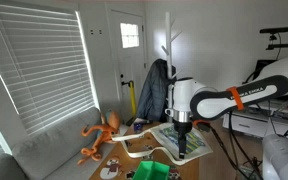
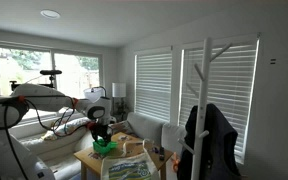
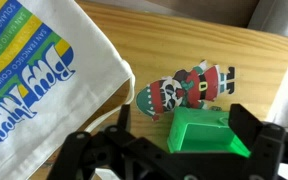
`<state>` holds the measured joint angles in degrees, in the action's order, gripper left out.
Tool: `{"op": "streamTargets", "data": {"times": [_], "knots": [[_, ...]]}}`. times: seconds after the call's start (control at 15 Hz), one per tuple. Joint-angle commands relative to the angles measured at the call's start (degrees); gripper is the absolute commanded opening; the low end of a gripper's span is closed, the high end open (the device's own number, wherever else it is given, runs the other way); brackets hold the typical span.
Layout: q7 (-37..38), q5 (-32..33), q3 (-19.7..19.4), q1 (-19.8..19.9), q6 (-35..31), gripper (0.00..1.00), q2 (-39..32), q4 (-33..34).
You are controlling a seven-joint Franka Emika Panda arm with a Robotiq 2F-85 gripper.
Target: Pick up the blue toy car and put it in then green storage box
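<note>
The green storage box (image 3: 206,135) lies on the wooden table, directly below and between my gripper's (image 3: 184,118) two black fingers, which stand wide apart. The gripper is open and nothing shows between the fingers but the box. In an exterior view the gripper (image 2: 102,133) hangs just above the green box (image 2: 105,147) at the table's near end. In an exterior view the gripper (image 1: 181,138) points down over the table. The blue toy car is visible at the table's far end in an exterior view.
A white cloth bag (image 3: 39,75) with blue and yellow lettering lies left of the box. A red Santa-like figure picture (image 3: 189,88) lies beyond it. An orange tentacled toy (image 1: 100,135) sits on the sofa. Flat Christmas cutouts lie on the table. A coat rack (image 2: 206,110) stands nearby.
</note>
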<state>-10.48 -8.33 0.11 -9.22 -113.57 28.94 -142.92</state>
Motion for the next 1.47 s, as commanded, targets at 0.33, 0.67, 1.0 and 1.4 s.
{"op": "streamTargets", "data": {"times": [0.33, 0.67, 1.0, 1.4], "knots": [[-0.2, -0.3, 0.6, 0.6, 0.2, 1.00, 0.0, 0.1], [-0.8, -0.7, 0.1, 0.7, -1.0, 1.00, 0.9, -0.8], [-1.3, 0.0, -4.1, 5.4, -5.9, 1.00, 8.5, -6.0], [-3.3, 1.7, -10.6, 12.3, -7.0, 1.00, 14.0, -6.0]]}}
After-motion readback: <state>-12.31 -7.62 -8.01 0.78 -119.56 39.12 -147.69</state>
